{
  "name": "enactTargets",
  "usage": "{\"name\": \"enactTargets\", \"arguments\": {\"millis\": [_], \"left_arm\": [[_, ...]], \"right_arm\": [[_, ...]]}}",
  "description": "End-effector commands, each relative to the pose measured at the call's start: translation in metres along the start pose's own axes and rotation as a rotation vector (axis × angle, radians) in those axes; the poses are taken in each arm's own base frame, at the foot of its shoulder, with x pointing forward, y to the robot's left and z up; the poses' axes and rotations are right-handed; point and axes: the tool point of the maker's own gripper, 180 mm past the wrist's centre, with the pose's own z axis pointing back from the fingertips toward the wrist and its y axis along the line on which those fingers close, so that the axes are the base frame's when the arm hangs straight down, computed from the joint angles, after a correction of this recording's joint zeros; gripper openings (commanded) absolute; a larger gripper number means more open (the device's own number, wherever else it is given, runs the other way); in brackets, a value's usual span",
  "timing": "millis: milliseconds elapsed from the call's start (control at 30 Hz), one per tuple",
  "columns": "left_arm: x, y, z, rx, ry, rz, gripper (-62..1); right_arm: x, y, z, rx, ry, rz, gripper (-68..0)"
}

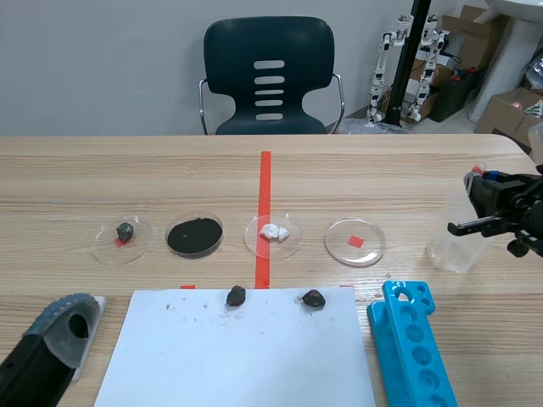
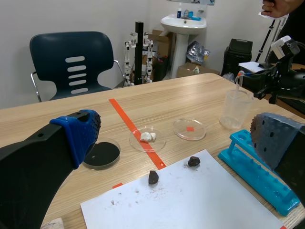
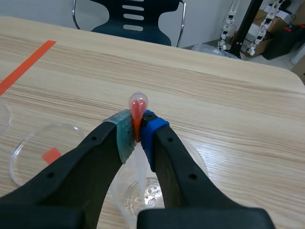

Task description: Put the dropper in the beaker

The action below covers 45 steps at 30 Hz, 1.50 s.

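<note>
- Red-bulbed dropper (image 3: 137,107) is being clamped by the right end effector (image 3: 137,138) over the beaker (image 1: 454,242), near the tabletop's (image 1: 339,178) right edge.
- Left end effector (image 2: 176,136) is hanging with fingers apart.
- Next move is likely calling for lowering, then releasing.

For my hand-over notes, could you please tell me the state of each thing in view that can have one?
Right pincer: shut on the dropper.
Dropper: upright, stem reaching into the beaker.
Beaker: upright on the table.
Left pincer: open, holding nothing.
Blue rack: holes empty.
Rightmost dish: empty.
</note>
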Motion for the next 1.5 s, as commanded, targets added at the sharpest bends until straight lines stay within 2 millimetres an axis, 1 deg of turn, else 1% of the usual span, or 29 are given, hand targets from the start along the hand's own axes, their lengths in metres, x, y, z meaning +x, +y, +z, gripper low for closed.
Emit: {"name": "enactTargets", "arguments": {"millis": [0,100,200,300,333,467,533,633,933,1033,1467], "left_arm": [[0.008,-0.002,-0.002,0.001,-0.030,0.008,1.4],[0.008,-0.002,-0.002,0.001,-0.030,0.008,1.4],[0.008,-0.002,-0.002,0.001,-0.030,0.008,1.4],[0.008,-0.002,-0.002,0.001,-0.030,0.008,1.4],[0.008,-0.002,-0.002,0.001,-0.030,0.008,1.4],[0.008,-0.002,-0.002,0.001,-0.030,0.008,1.4],[0.008,-0.002,-0.002,0.001,-0.030,0.008,1.4],[0.008,-0.002,-0.002,0.001,-0.030,0.008,1.4],[0.008,-0.002,-0.002,0.001,-0.030,0.008,1.4],[0.008,-0.002,-0.002,0.001,-0.029,0.008,1.4],[0.008,-0.002,-0.002,0.001,-0.030,0.008,1.4]], "right_arm": [[0.008,-0.004,-0.001,-0.002,-0.023,0.012,-59.8],[0.008,-0.004,-0.001,-0.002,-0.023,0.012,-54.1],[0.008,-0.004,-0.001,-0.001,-0.020,0.014,-45.1],[0.007,-0.004,-0.001,-0.001,-0.014,0.014,-31.5],[0.007,-0.004,-0.001,-0.001,-0.014,0.014,-24.8],[0.007,-0.004,-0.001,-0.001,-0.014,0.015,-4.4],[0.007,-0.005,-0.001,-0.001,-0.015,0.015,0.4],[0.007,-0.006,0.002,0.001,-0.013,0.025,0.4],[0.024,-0.005,0.015,0.015,-0.046,0.069,0.4],[0.026,-0.002,0.018,0.021,-0.050,0.071,0.4],[0.023,-0.001,0.020,0.024,-0.043,0.069,0.4]]}}
